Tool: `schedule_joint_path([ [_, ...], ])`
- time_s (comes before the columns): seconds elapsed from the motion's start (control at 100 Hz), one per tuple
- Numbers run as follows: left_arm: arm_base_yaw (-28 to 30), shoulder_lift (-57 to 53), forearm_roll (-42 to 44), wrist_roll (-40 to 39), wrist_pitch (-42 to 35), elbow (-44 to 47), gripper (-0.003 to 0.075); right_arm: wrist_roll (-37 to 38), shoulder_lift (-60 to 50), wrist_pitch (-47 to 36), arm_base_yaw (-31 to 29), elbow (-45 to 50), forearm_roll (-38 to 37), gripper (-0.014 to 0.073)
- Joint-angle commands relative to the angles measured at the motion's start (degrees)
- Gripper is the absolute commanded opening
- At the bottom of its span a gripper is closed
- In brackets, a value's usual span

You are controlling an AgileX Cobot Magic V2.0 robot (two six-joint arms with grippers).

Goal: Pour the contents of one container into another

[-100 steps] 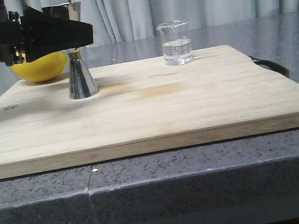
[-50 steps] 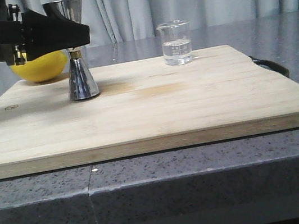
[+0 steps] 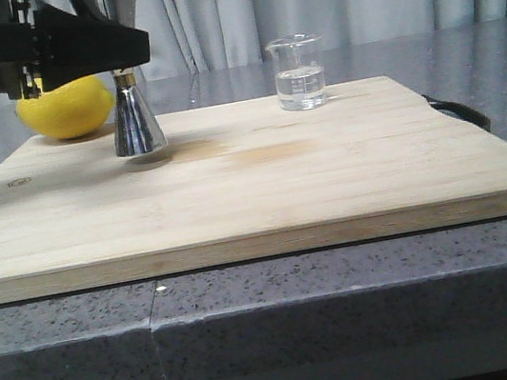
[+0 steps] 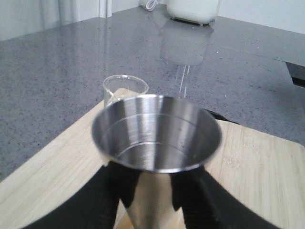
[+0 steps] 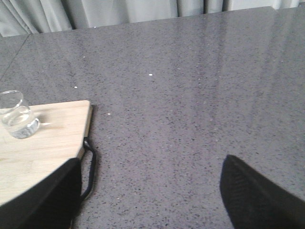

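Gripping the jigger [image 3: 127, 70] at its upper cup, the left hand [image 3: 120, 49] holds it just clear of the board [image 3: 262, 184], apparently to bring it nearer the beaker [image 3: 299, 72]. That beaker, part-filled with clear liquid, stands at the board's far edge, well apart, while the right hand [image 5: 152, 191] hangs open over the tabletop [image 5: 200, 95], holding nothing.
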Motion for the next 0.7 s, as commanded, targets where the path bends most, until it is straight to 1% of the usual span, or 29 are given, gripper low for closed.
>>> schedule_joint_path([
  [0.0, -1.19, -4.47, -4.47, -0.62, 7.12, -1.69, 0.0232, -4.17, 1.81, -5.65, -0.03, -2.05, 4.21, 0.0540],
  [0.07, -1.80, -5.71, -4.47, -0.62, 7.12, -1.69, 0.0232, -8.46, 3.19, -6.46, 0.69, -2.05, 8.45, 0.0540],
  [0.12, -2.30, -6.36, -4.47, -0.62, 7.12, -1.69, 0.0232, -9.85, 4.30, -7.23, 1.64, -2.05, 10.12, 0.0540],
  [0.23, -3.44, -7.11, -4.47, -0.62, 7.12, -1.69, 0.0232, -9.89, 6.84, -9.42, 4.31, -2.05, 10.26, 0.0540],
  [0.48, -6.19, -7.26, -4.37, -0.62, 7.12, -1.69, 0.0232, -9.89, 14.10, -18.03, 12.28, -1.94, 10.26, 0.0540],
  [0.69, -6.31, -7.26, -4.37, -0.62, 7.12, -1.69, 0.0232, -9.89, 20.49, -24.09, 16.60, -1.94, 10.26, 0.0540],
])
